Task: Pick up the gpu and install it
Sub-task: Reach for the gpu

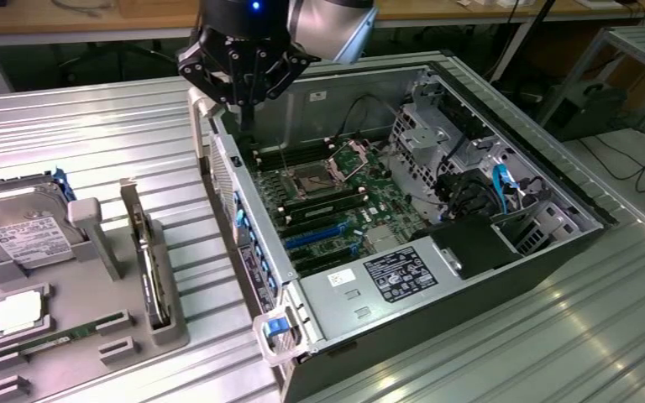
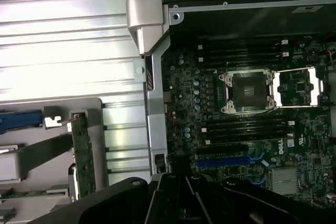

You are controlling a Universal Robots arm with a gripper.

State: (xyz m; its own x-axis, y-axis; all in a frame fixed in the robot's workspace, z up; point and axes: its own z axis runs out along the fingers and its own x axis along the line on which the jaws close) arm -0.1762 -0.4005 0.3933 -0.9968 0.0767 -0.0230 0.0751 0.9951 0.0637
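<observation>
One arm carries one hand. One worktop bears one open case and one grey holder. The holder keeps one gpu, one hard drive, one memory stick and one processor chip. The case has one motherboard with one socket, two banks of black memory slots, one on either side of the socket, and at least two blue slots. One printed sticker lies inside the case.
</observation>
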